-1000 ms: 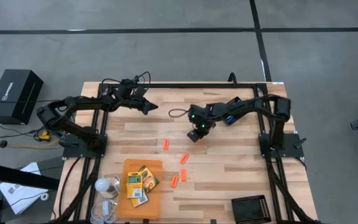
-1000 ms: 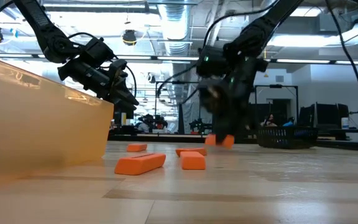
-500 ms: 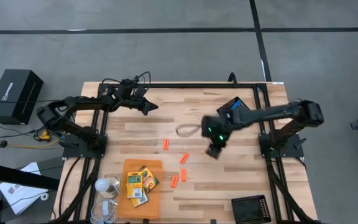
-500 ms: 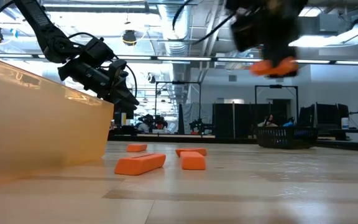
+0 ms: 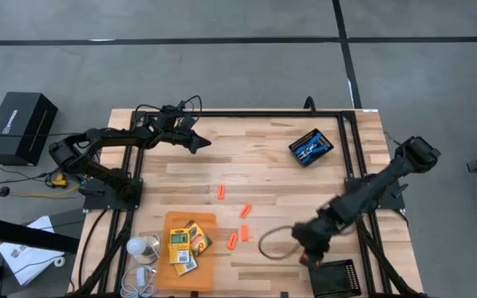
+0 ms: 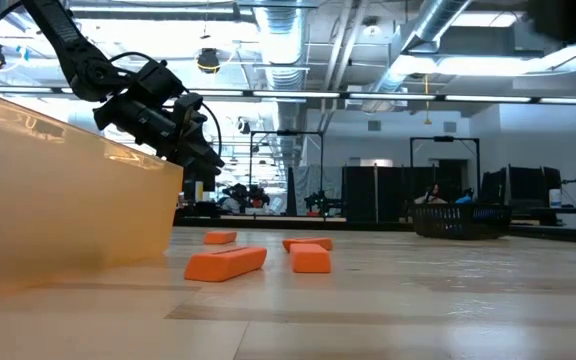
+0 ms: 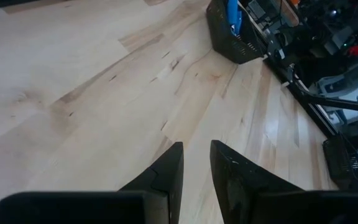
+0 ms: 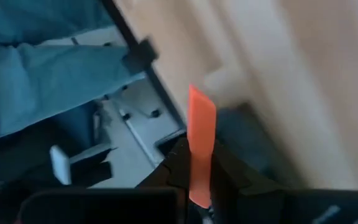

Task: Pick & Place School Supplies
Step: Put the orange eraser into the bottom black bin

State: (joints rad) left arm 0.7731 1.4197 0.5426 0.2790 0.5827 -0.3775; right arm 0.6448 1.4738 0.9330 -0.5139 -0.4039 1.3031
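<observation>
Clamped on an orange stick (image 8: 201,149), the right gripper (image 5: 308,251) hangs at the table's near edge, just beside the near black tray (image 5: 335,278).

Judging by how things lie, the task is partly done: the far black tray (image 5: 310,146) holds the blue-handled tool (image 5: 309,147), crayon boxes (image 5: 185,243) lie on the orange sheet (image 5: 177,219) at the left, and one stick is in hand, seemingly bound for the near tray. Four orange sticks (image 5: 221,192) lie loose mid-table, all well apart from the trays, so several more trips look likely. The left gripper (image 7: 196,167) waits above the far-left part of the table, its fingers nearly together on nothing. Room is ample across the bare wood, but the near tray sits by the table's corner beside the frame rails, so the drop leaves little margin.
</observation>
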